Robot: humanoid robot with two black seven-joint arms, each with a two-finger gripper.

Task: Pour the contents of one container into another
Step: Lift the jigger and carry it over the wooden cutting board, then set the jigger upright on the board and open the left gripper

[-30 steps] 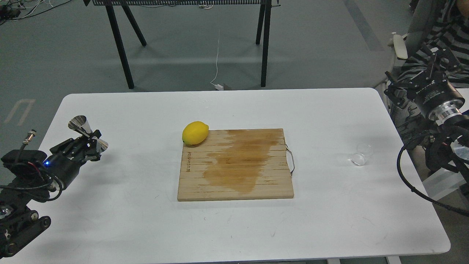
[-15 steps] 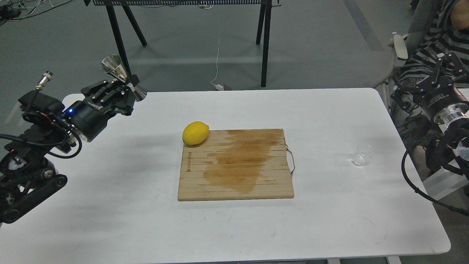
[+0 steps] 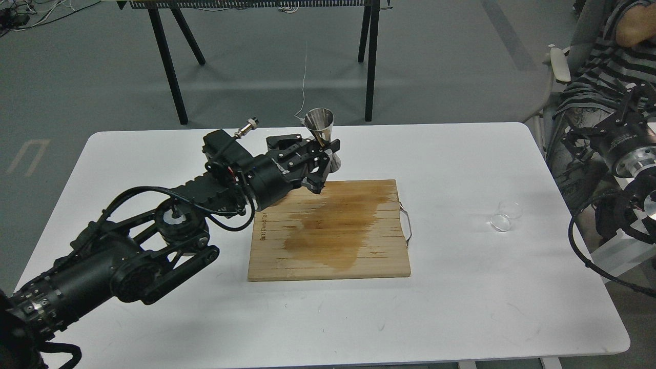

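The shiny steel jigger point(image 3: 320, 126) is held nearly upright above the far edge of the wooden cutting board point(image 3: 353, 241), with my left gripper point(image 3: 326, 152) shut on its narrow waist. My left arm stretches across from the lower left. On the white table point(image 3: 451, 307) to the right of the board sits the small clear glass cup point(image 3: 504, 217), with nothing touching it. My right gripper point(image 3: 576, 138) hovers off the table's right edge, beyond and to the right of the cup. It is dark against striped clothing, so its fingers cannot be told apart.
The board has a large wet brown stain and a metal handle point(image 3: 407, 225) on its right side. A seated person in a striped shirt point(image 3: 599, 77) is at the far right. Black table legs point(image 3: 166, 66) stand on the floor behind the table.
My left arm has swung from the table's left side up and right to the board's far edge, carrying the jigger, and now hides the lemon. The right arm has drawn back slightly rightward.
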